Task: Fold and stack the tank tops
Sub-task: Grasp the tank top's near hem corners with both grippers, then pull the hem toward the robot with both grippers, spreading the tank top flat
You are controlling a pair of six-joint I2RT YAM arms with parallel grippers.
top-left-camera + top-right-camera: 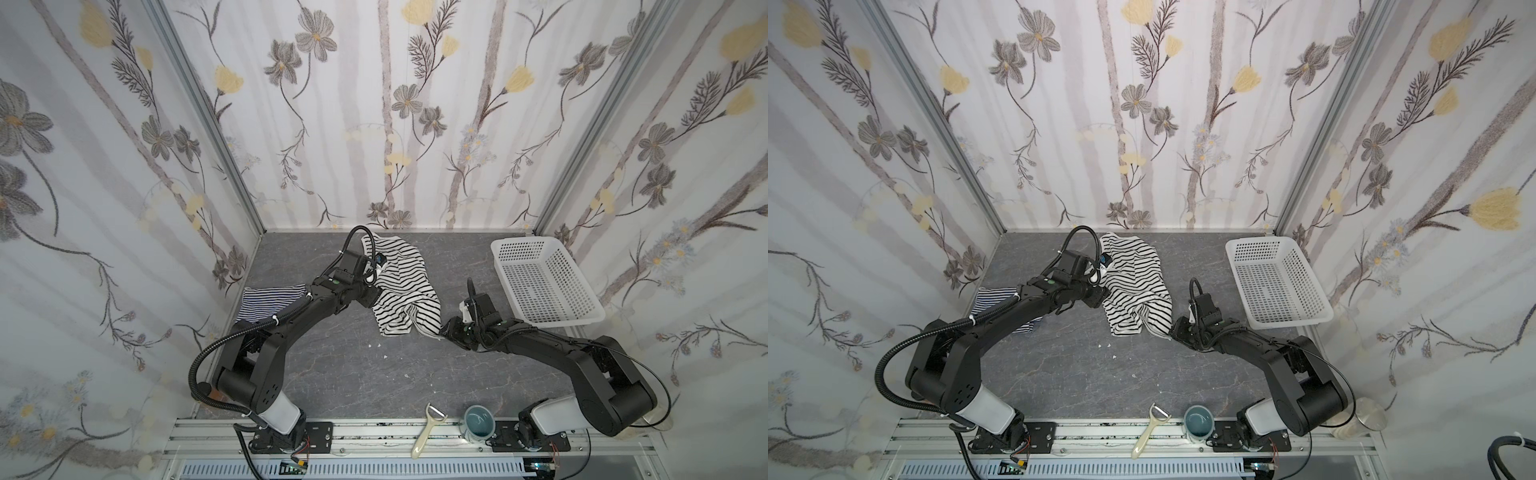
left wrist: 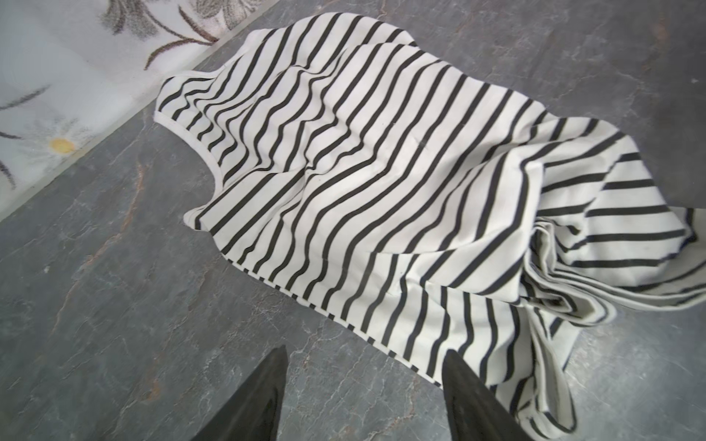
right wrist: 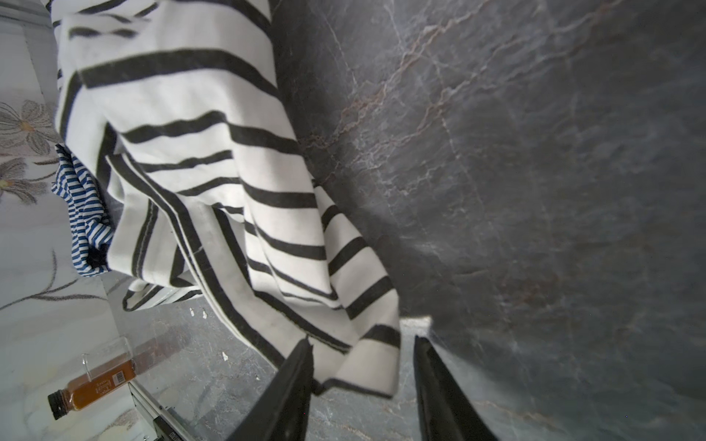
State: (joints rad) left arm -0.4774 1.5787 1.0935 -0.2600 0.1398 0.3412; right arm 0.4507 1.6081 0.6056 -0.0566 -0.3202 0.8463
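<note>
1. White top (image 1: 399, 286) lies unfolded at 12 o'clock on the table (image 1: 374, 374). It is fairly flat toward the wall and bunched at its near end.
2. Navy top (image 1: 270, 301) sits at 9 o'clock, partly hidden under the left arm.
3. The step in hand looks like spreading the white top flat before any fold. Nothing is stacked yet.
4. Left gripper (image 2: 365, 351) hovers at the white top's 9 o'clock edge with its jaws wide apart and nothing held. In the wrist view bare table shows between them, and one finger overlaps the side hem. I cannot tell whether it touches the cloth.
5. Right gripper (image 3: 363, 340) is at the white top's 5 o'clock corner. Its jaws are apart with the hem corner lying between them, and one finger is against the cloth. It is not clamped.
6. The next move likely calls for the right jaws to close on that corner. The left gripper then needs a hold on its own side, so the two can draw the bunched end out smooth.
7. Basket (image 1: 519, 241) stands at 2 o'clock, away from both tops.
</note>
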